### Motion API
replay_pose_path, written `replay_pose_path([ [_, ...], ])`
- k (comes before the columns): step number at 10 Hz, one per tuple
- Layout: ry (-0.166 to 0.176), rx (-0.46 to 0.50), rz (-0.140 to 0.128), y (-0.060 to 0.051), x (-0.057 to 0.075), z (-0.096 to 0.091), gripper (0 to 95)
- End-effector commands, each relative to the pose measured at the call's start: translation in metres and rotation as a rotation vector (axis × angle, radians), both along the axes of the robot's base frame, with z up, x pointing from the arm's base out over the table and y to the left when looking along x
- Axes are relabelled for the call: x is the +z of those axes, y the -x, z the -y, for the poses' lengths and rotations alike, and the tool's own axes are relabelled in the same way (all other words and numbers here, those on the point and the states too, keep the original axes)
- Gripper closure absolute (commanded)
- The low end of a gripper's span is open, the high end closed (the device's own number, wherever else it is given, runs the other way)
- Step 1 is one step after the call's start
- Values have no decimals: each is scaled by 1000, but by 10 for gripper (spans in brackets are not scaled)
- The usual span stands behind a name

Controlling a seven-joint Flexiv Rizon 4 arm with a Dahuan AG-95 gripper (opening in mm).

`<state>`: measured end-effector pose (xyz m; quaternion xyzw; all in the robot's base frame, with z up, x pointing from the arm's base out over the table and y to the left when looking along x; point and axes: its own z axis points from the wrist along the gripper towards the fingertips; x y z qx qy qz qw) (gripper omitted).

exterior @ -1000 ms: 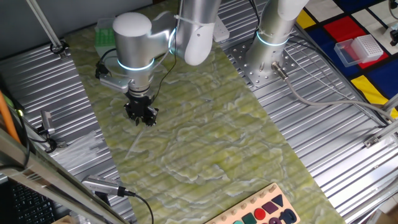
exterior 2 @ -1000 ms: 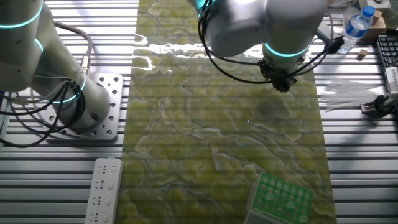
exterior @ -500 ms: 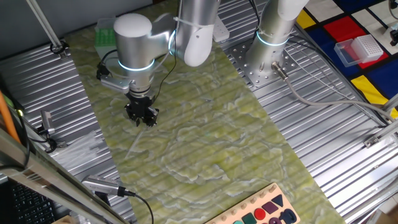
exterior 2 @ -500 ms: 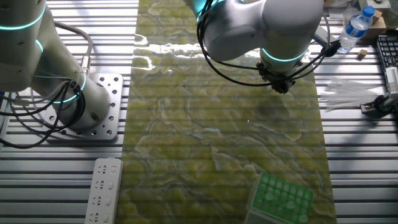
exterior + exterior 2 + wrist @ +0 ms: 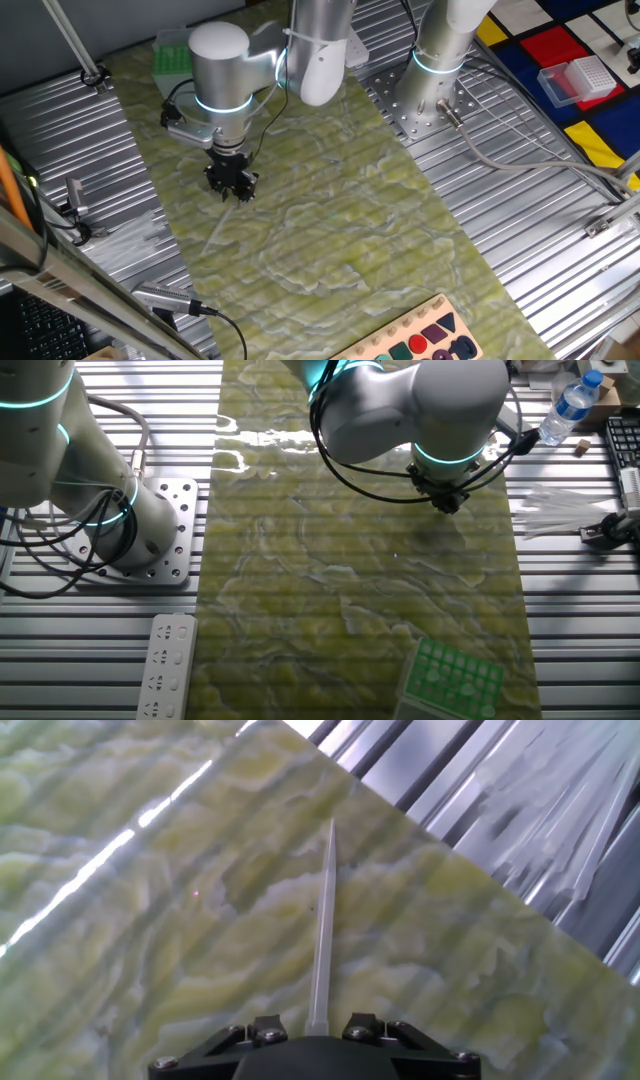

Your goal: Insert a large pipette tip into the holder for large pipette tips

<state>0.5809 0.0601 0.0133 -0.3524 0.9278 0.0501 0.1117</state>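
Writing legible enough to read appears on no object in any view.

The large pipette tip (image 5: 321, 935) is a long, slender, tapered tube of nearly clear, faintly whitish plastic. In the hand view its wide end sits between the fingers at the bottom of the frame, and its narrow end extends up the picture over the mat. In one fixed view it shows as a thin pale line on the mat; in the other it is too thin to make out with certainty below the fingers.

The gripper (image 5: 232, 186) is open around the wide end of the large pipette tip and hangs above the green-yellow marbled mat (image 5: 340, 230), near one long edge of it. In the other fixed view the gripper (image 5: 447, 501) is likewise over the mat (image 5: 330, 600).

The holder for large pipette tips (image 5: 451, 679) has a bright green top with a grid of holes and a pale translucent body. It stands on the mat near a corner, well apart from the gripper. In one fixed view the holder (image 5: 169, 57) is partly hidden behind the arm.

A pile of spare clear tips (image 5: 560, 800) lies on the ribbed metal table (image 5: 520, 210) beside the mat. A clear water bottle with a blue cap (image 5: 571, 406) stands at the table edge.
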Motion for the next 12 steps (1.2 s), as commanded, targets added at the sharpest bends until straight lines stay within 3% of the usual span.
replay_pose_path([
  [1, 3, -3, 1, 1, -1, 1, 760],
  [8, 6, 2, 13, 4, -4, 2, 760],
  [9, 5, -1, 14, 3, -4, 2, 950],
  [12, 13, -12, 4, 3, 0, 2, 950],
])
